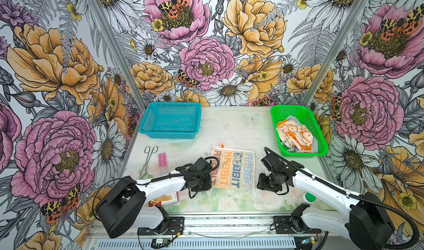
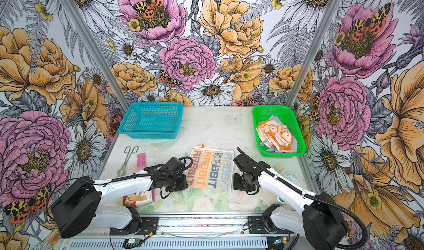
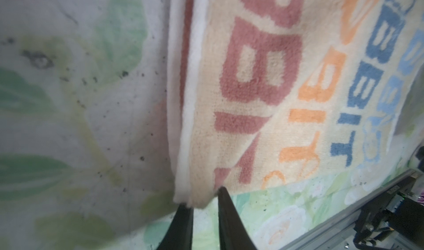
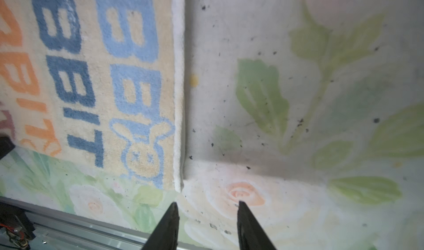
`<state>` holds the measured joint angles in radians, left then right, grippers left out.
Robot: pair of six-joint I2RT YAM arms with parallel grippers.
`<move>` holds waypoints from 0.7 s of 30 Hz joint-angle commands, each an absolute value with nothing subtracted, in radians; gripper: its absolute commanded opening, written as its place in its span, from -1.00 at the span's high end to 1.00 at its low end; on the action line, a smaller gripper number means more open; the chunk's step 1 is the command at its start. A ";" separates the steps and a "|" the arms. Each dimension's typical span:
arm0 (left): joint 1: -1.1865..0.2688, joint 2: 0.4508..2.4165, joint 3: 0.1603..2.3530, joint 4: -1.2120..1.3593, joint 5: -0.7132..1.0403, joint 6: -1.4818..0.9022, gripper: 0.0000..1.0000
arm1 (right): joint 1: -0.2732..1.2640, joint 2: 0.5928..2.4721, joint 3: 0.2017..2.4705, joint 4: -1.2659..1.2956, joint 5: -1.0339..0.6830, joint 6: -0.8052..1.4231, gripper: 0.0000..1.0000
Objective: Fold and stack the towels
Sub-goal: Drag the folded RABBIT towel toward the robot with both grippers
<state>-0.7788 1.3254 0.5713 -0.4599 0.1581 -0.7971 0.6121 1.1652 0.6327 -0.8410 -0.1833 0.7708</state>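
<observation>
The cream towel point(image 1: 232, 168) with RABBIT lettering lies flat mid-table in both top views, doubled over with layered edges point(image 3: 183, 99). My left gripper point(image 3: 203, 197) is at its near left corner, jaws slightly apart, and the corner rests at the fingertips. My right gripper point(image 4: 207, 202) is open just off the near right corner point(image 4: 177, 184) and touches nothing. The orange towel point(image 1: 294, 134) with white flowers lies crumpled in the green basket point(image 1: 302, 154) on top of the grey towel point(image 1: 314, 145).
An empty blue basket point(image 1: 171, 120) stands at the back left. Metal tongs point(image 1: 149, 159) and a pink piece point(image 1: 162, 159) lie left of the towel. A red-and-white box point(image 1: 165, 199) sits under the left arm. A green-capped bottle point(image 1: 308, 197) is behind the right arm.
</observation>
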 commanded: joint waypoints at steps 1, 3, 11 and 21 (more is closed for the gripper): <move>-0.782 1.316 0.563 -0.529 0.120 -0.798 0.50 | 0.672 1.201 0.658 -0.803 -0.144 0.832 0.13; -0.778 1.318 0.559 -0.529 0.115 -0.798 0.49 | 0.691 1.214 0.651 -0.748 -0.149 0.857 0.14; -0.763 1.309 0.575 -0.530 0.107 -0.783 0.49 | 0.720 1.298 0.629 -0.624 -0.162 0.891 0.15; -0.709 1.220 0.558 -0.604 0.066 -0.777 0.35 | 0.756 1.355 0.626 -0.600 -0.202 0.923 0.27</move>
